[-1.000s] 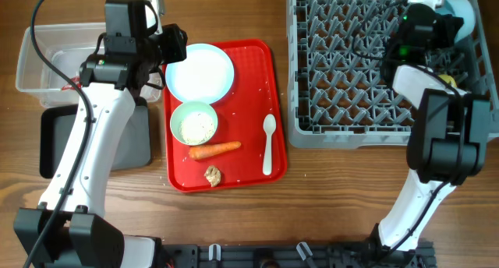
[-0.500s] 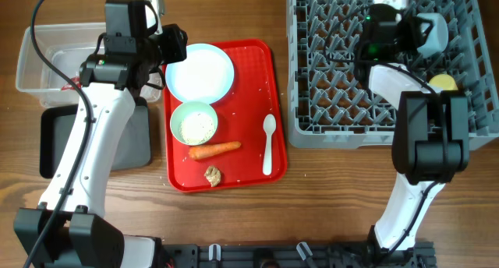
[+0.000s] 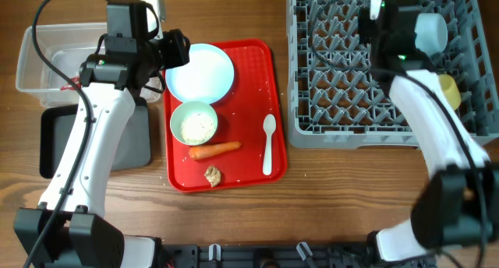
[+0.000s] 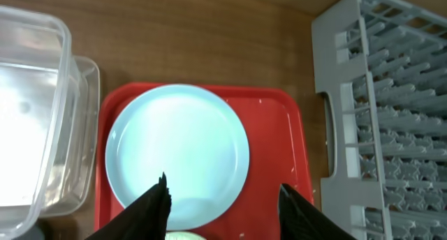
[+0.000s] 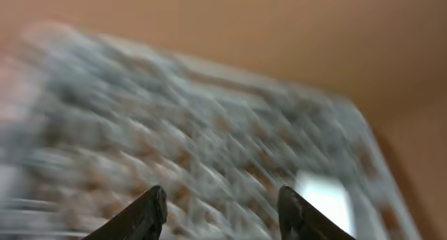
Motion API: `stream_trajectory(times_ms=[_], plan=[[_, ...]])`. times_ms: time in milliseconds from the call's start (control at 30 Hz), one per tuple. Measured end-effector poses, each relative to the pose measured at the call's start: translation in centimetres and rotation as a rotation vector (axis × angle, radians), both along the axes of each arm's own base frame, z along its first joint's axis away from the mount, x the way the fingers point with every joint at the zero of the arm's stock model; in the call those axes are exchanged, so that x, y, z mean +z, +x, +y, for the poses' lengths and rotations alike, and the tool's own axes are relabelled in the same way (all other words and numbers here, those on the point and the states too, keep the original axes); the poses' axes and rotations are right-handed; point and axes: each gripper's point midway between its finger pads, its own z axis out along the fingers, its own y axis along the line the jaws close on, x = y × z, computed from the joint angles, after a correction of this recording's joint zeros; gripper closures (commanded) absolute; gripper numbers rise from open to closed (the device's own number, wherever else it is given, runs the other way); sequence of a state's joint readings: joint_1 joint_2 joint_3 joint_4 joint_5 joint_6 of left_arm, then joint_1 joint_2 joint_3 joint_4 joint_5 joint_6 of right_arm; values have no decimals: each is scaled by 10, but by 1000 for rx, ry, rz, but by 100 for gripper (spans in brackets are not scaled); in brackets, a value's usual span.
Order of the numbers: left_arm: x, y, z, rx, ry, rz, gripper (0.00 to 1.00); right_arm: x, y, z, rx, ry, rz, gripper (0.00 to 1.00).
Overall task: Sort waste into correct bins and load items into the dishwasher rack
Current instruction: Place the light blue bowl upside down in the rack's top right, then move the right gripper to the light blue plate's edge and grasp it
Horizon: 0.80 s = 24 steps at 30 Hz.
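Over the red tray (image 4: 276, 142), 12 o'clock end: left gripper (image 4: 223, 184) part-open, empty, above pale blue plate (image 4: 178, 153); right gripper (image 5: 221, 192) open, empty. Next, probably: pinch plate rim.

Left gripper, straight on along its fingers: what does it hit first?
Probably the pale blue plate on the red tray: its rim sits dead ahead of the left gripper, nothing between. Depth unclear.
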State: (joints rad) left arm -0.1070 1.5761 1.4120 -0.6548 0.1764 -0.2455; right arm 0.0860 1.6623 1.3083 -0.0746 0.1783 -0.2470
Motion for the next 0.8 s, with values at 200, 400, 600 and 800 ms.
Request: stream_trajectory(times_ms=[200,400,600,800], plan=[[-2,-2,1,2,3,13,45,40,-29,112,393,231,-45,46],[-9,-6,15,55,64,41,33,13,-56,206,611,315,61,45],[-3,-15,49,155,122,53,23,-30,-72,253,661,309,226,42],[20,-33,105,321,115,32,18,-32,-53,272,620,345,286,40]])
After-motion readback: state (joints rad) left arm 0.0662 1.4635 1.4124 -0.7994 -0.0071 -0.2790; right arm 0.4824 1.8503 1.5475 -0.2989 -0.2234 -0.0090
